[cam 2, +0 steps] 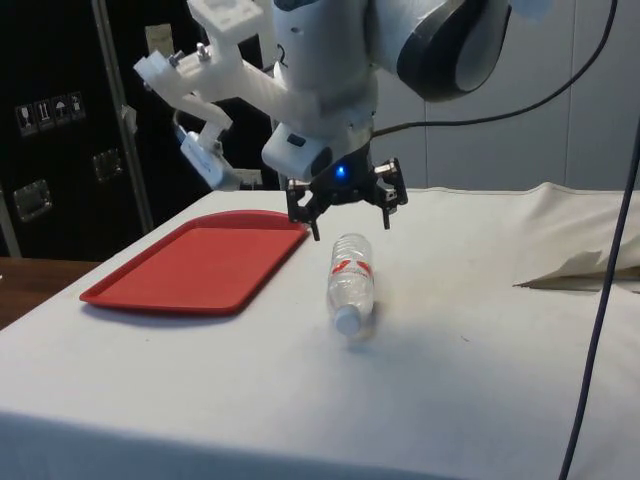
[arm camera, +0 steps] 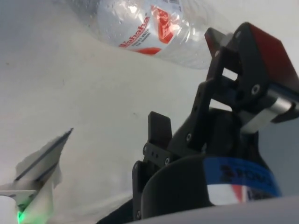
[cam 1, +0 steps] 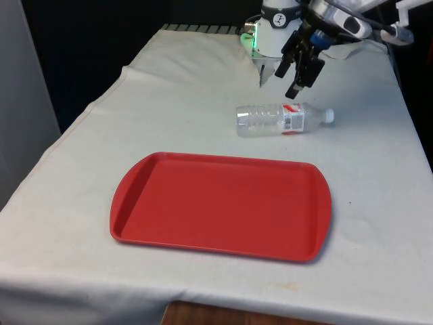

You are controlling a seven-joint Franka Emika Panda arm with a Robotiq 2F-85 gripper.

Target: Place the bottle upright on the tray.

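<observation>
Bottle on its side, that is what catches the eye first: a clear plastic one with a red and white label and a white cap, lying flat on the white cloth of the surface, its cap pointing toward the front view's right. The pincer hangs in the air just above and slightly beyond it, nearer the robot's end, not touching it. From the side view the pincer sits directly over the bottle's base end, with a clear gap of air between the fingertips and the plastic. Its two black fingers stand well apart, spread wider than the bottle's body, and they grip nothing (the space between them is bare). In the wrist view the label of the bottle shows past one finger, the red print facing up.

Closer to the camera in the front view lies a red tray, flat on the cloth, with nothing on it. The bottle rests just beyond the tray's far rim, apart from it, toward its right-hand corner. A fold of the cloth rises up near the robot's base, behind the pincer; between the bottle and the tray nothing stands in the way
</observation>
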